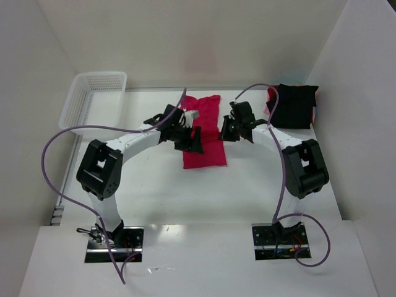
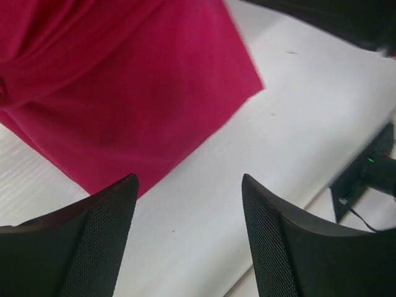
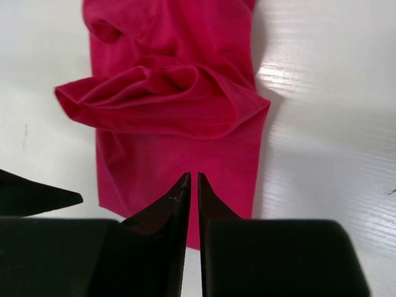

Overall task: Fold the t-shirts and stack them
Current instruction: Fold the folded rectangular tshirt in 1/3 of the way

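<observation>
Top external view: moving above the bunched ridge across the long crimson-red cloth t-shirt [image 1: 204, 133] lying between both arms.
Reaching inward low over it, left gripper [image 2: 189, 182] spread wide and empty, right gripper [image 3: 192, 176] pinched almost together on nothing visible; leaving the black cloth t-shirt [image 1: 294, 106] apart at far right.
</observation>
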